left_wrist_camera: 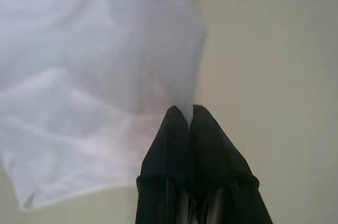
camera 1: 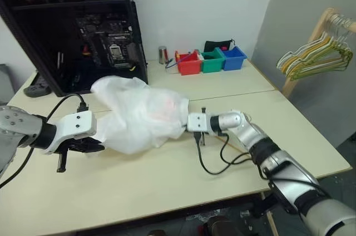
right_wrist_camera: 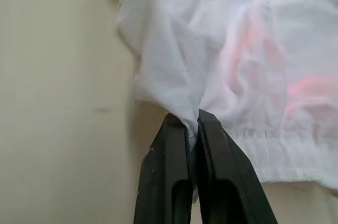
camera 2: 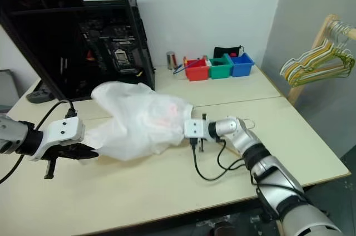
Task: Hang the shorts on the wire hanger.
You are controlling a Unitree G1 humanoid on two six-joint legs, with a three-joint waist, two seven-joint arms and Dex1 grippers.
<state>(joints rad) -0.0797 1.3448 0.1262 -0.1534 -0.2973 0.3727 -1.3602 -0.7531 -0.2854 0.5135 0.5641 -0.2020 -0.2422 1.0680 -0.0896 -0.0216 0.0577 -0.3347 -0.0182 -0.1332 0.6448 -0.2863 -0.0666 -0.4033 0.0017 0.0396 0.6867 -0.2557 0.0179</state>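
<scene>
The left gripper (left_wrist_camera: 184, 112) and right gripper (right_wrist_camera: 193, 118) were each clamped on an edge of the shorts (camera 1: 139, 113); the cloth sagged between them over the table (camera 1: 167, 191), likely held spread for hanging; I could not pick out the wire hanger.

Head pair is looking forward and down from above the table (camera 1: 167, 191), the two eyes sitting side by side and taking in the same tabletop, arms and back wall. Each wrist camera is riding close behind its own fingers, peering along them at the shorts (camera 1: 139, 114) from very near. Both wrist views are sharing that white cloth with the head pair.
</scene>
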